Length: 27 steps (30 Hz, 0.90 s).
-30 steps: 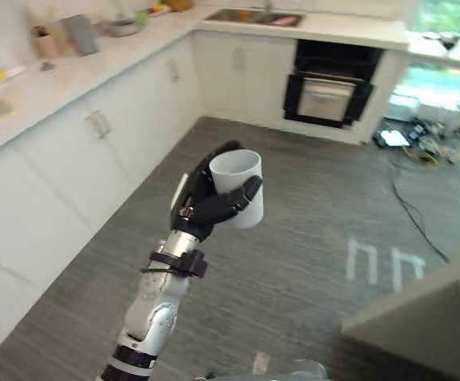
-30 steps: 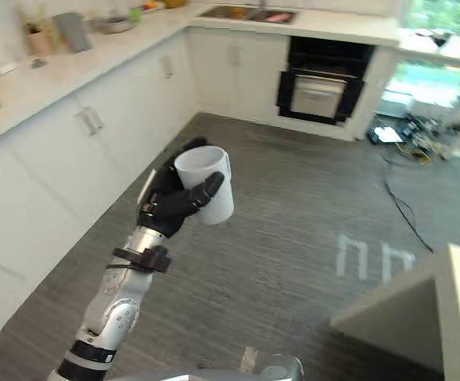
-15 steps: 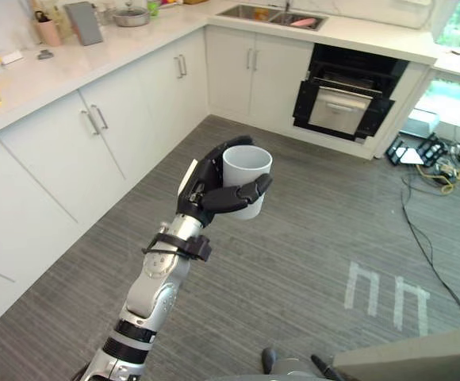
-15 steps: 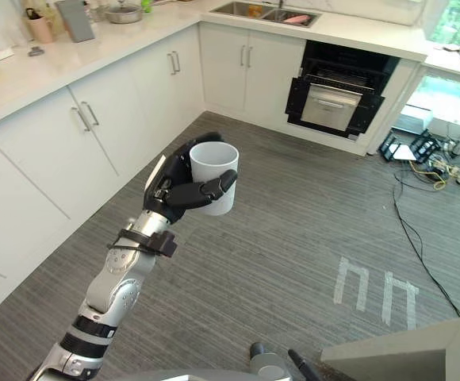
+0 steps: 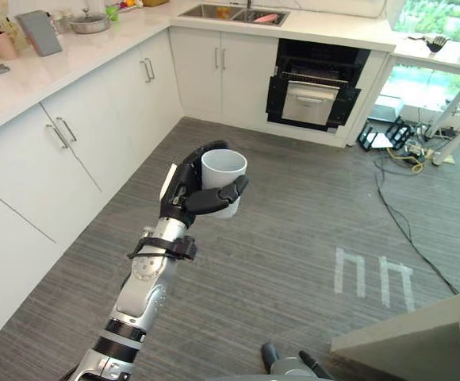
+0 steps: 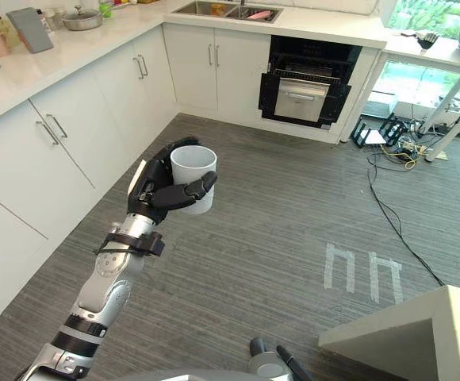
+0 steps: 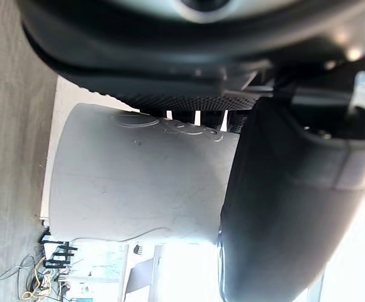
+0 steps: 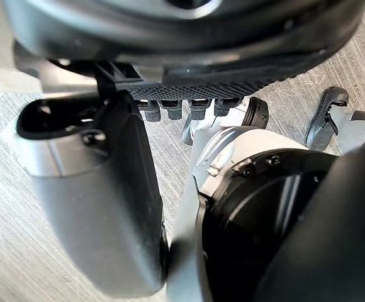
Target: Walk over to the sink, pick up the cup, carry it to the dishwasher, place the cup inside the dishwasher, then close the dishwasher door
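left eye view: left hand (image 5: pixel 181 190), fingers (image 5: pixel 214 198) curled round upright cup (image 5: pixel 224 168), over open floor (image 5: pixel 309 214) between cabinets (image 5: pixel 79 135) and dishwasher (image 5: pixel 313 91)

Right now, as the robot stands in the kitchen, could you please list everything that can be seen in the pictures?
cup: one, white, upright, held above the floor
sink: one, steel, set in the far counter
dishwasher: one, black, under the counter right of the sink
cabinets: a row, white, under the counters on the left and far side
pot: one, silver, lidded, on the left counter
cables: several, dark, on the floor at the right
tape marks: two, white, on the grey floor
table corner: one, beige, lower right
left hand: one, dark, curled round the cup
right hand: one, dark, above the floor
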Motion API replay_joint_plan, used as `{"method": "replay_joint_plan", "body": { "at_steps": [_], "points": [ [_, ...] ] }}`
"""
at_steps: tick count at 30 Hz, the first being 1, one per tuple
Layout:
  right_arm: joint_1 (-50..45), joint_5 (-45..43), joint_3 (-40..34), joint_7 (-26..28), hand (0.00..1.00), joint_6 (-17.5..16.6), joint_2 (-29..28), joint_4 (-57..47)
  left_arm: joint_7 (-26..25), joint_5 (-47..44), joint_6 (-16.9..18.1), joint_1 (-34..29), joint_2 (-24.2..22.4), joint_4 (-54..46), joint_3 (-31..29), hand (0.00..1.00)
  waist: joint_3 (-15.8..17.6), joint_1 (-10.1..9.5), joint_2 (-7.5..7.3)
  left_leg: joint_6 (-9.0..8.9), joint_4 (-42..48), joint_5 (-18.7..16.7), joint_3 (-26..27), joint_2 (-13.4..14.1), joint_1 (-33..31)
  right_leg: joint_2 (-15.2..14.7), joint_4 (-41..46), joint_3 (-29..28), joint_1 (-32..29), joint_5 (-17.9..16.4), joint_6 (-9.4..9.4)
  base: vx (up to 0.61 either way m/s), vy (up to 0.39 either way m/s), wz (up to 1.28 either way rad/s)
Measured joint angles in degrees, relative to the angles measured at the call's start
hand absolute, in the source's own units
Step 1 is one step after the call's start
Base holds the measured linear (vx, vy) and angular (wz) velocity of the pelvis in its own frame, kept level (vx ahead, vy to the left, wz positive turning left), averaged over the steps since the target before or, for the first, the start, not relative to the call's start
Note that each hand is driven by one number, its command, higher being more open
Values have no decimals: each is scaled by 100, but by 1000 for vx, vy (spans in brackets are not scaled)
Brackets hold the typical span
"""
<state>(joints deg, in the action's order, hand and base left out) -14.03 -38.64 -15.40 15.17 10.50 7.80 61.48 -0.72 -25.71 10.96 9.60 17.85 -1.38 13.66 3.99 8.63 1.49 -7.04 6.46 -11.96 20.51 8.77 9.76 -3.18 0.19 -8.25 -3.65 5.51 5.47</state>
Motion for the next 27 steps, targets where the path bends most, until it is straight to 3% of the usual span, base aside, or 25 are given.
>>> {"method": "replay_joint_plan", "body": {
  "at_steps": [3,4,11,14,17,18,20,23,24,25,26,27],
  "points": [
    [5,5,14,1,100,-23,3,-1,-2,0,30,0,-8,0,-3,0,7,13,19,0,-22,0,79,-21,24,2,-78,-88,-5,64,18,2,14,-17],
    [6,55,236,13,100,11,151,-118,-17,6,36,-4,-116,234,27,0,-55,153,73,-50,-115,67,247,-94,-8,-18,-240,-229,-105,279,20,0,0,-3],
    [-5,54,231,14,100,-7,133,-95,-35,-19,3,-41,-124,239,25,0,-55,151,73,-33,-143,77,244,-125,30,-36,-213,-216,-92,282,24,0,0,0],
    [-23,43,220,14,100,-76,103,-19,-72,-191,-190,-100,-239,386,16,0,-53,145,72,-7,-160,94,219,-154,110,-74,-148,-54,-31,282,24,-16,-1,4],
    [-57,0,210,2,100,-201,46,0,-206,-555,-636,-287,-469,617,-43,0,-40,95,52,41,-119,69,210,-196,191,-126,117,367,-36,215,-52,-100,-4,2],
    [-96,-11,97,-17,100,-255,-30,-1,-255,-683,-878,-371,-608,638,-105,0,-23,52,27,137,-33,-17,161,-209,187,-150,298,429,-60,74,-58,-123,-7,24],
    [-170,-13,-11,-100,100,-383,-127,2,-340,-877,-1148,-502,-824,637,-168,0,5,10,-4,164,182,-180,22,-200,148,-192,706,596,-127,-262,-95,-83,-13,27],
    [-96,4,35,-401,100,-728,-105,17,-434,-1038,-1411,-617,-952,638,-359,0,21,-200,78,141,1059,-703,49,82,-99,-243,2224,1101,-646,-977,-356,-7,-55,-11],
    [-70,-7,190,-562,100,-800,-47,-4,-434,-1041,-1410,-705,-939,633,-439,0,8,-264,101,111,1385,-899,103,248,-112,-183,3071,1476,-742,-1536,-493,104,-162,-19],
    [-71,-6,378,-701,100,-844,6,-45,-435,-1045,-1410,-837,-935,576,-466,0,-42,-305,118,157,1786,-1025,116,389,-134,-93,3380,1676,-634,-1963,-594,226,-231,4],
    [18,-7,512,-905,100,-911,83,-179,-433,-1126,-1372,-842,-926,409,-465,0,162,-284,187,624,3723,-1003,-117,860,-823,51,3447,1858,-433,-2489,-770,210,-204,18],
    [9,-9,492,-1051,100,-955,146,-300,-432,-1168,-1381,-916,-996,383,-386,0,209,-315,304,1061,4795,-578,-378,1128,-1395,154,3449,1891,-346,-2579,-808,213,-168,20]
  ]
}}
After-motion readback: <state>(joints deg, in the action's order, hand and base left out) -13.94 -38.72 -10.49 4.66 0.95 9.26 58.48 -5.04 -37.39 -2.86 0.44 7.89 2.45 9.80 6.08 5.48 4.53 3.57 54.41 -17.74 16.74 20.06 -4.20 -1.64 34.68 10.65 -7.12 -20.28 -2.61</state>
